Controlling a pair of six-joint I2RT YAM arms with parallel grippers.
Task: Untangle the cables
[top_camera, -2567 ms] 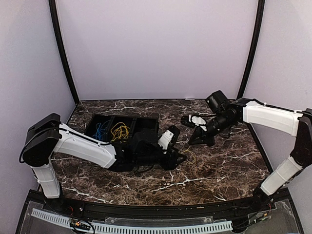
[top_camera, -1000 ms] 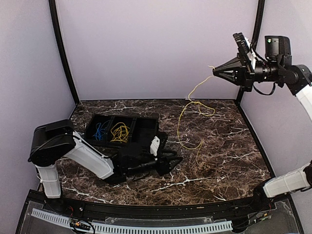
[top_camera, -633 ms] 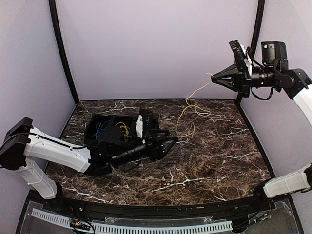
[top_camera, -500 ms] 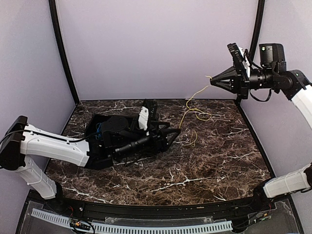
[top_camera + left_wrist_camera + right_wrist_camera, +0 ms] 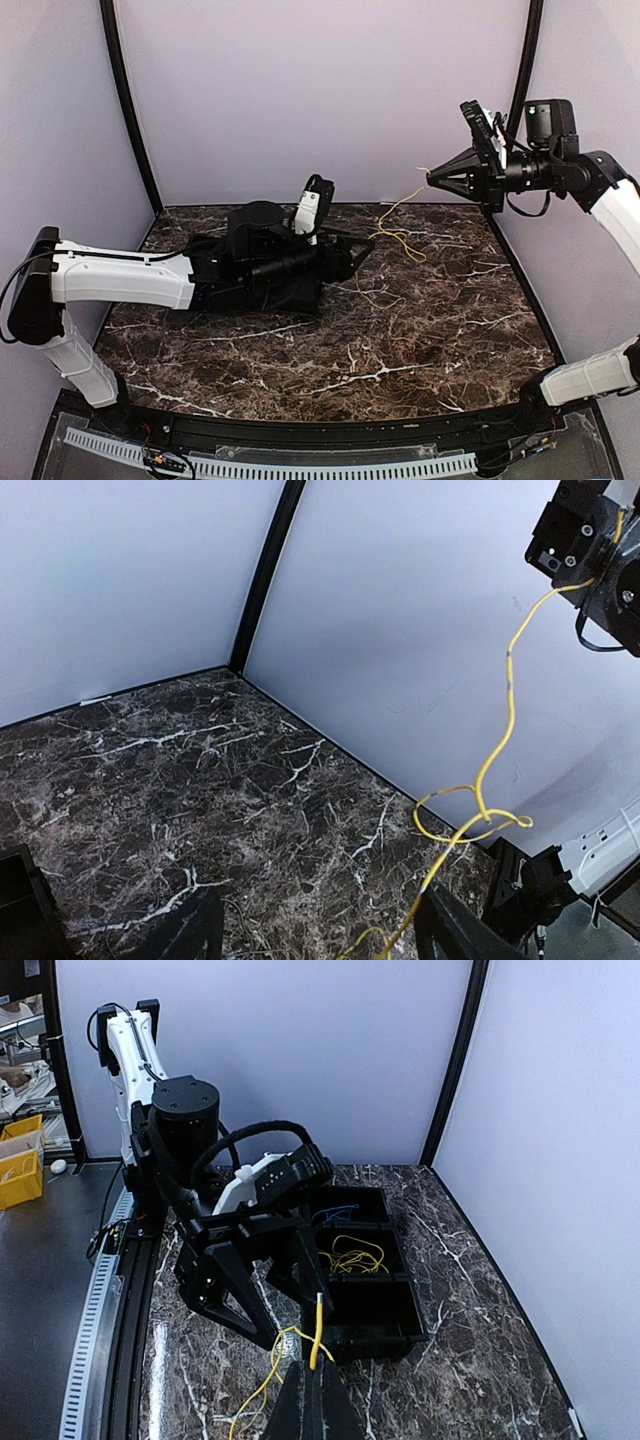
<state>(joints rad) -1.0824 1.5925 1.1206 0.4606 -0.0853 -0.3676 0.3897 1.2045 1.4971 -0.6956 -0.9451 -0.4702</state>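
right gripper (image 5: 433, 175) pinching one end of the yellow cable (image 5: 509, 695), held high | left gripper (image 5: 318, 942) spread, strand hanging between its fingers | we judge it light, limp, kink-prone; take it just below the knotted loop (image 5: 470, 825) | compartmented black plastic tray (image 5: 385, 1338), veined marble table (image 5: 420, 330)

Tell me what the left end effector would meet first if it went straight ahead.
Probably the thin yellow cable hanging from the right end effector, directly ahead; depth is unclear.
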